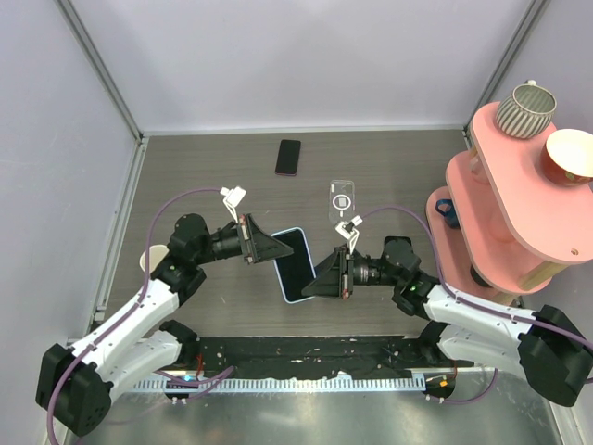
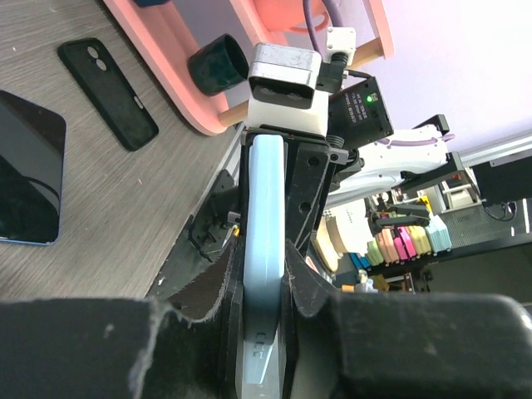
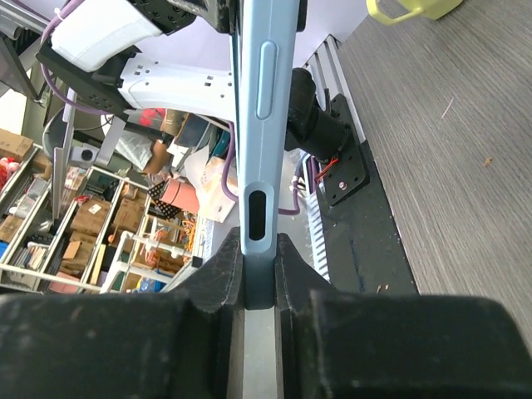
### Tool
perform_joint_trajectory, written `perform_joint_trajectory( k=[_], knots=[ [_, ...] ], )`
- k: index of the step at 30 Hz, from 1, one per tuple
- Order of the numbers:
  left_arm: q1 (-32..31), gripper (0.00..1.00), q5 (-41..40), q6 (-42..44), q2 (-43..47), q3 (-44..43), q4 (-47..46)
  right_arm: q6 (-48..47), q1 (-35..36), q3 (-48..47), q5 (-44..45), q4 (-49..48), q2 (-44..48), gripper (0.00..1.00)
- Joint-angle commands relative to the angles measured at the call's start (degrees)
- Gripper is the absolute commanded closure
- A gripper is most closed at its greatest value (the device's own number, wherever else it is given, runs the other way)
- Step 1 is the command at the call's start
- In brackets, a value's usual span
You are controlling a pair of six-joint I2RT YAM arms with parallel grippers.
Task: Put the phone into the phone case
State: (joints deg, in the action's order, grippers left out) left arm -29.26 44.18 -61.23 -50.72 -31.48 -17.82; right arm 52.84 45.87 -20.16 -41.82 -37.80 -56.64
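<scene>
Both grippers are shut on one phone with a light-blue rim and a dark screen (image 1: 298, 243) and hold it flat above the table between them. My left gripper (image 1: 285, 255) grips one long side and my right gripper (image 1: 310, 283) the other. Its light-blue edge runs up from the left jaws (image 2: 266, 191) and the right jaws (image 3: 256, 100). The clear phone case (image 1: 342, 199) with a white ring lies on the table beyond the right gripper. No all-black phone shows in the top view. A glossy black slab (image 2: 25, 174) lies on the table further back than the held phone.
A black phone with a pinkish-red rim (image 1: 288, 157) lies further back. A pink three-tier shelf (image 1: 519, 176) at the right carries a striped cup (image 1: 524, 107) and a bowl (image 1: 567, 156). A pale cup (image 1: 151, 260) stands by the left arm. A matte black, phone-shaped item (image 2: 108, 91) lies near the shelf.
</scene>
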Motion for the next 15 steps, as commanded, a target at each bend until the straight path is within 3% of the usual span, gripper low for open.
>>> perform_joint_trajectory(
  k=[1,3,4,7,9,13,15],
  knots=[
    [-0.01,1.0,-0.5,1.2,0.36,-2.0,-1.34,-0.98,0.27,-0.05,3.5,-2.72,1.45,0.99],
    [-0.01,1.0,-0.33,1.55,0.36,-1.74,-1.34,-1.33,0.1,-0.66,3.41,-1.58,1.27,0.88],
    [-0.01,1.0,0.02,1.64,0.36,-1.48,-1.34,-1.6,0.19,-1.36,3.68,0.08,1.53,0.76],
    [-0.01,1.0,1.16,1.47,0.09,-1.04,-2.47,-1.95,0.1,-2.42,4.73,1.24,2.24,0.6],
    [-0.01,1.0,1.87,0.68,0.01,-0.6,-4.57,-2.04,0.1,-3.04,4.91,1.59,2.76,0.58],
    [-0.01,0.98,2.48,-0.38,-0.34,-0.33,-5.2,-2.39,0.1,-4.01,5.26,1.59,3.12,0.99],
    [-0.01,0.84,2.66,-0.55,-0.52,-0.59,-5.03,-2.3,0.1,-4.09,5.78,1.24,3.38,0.99]
  ],
)
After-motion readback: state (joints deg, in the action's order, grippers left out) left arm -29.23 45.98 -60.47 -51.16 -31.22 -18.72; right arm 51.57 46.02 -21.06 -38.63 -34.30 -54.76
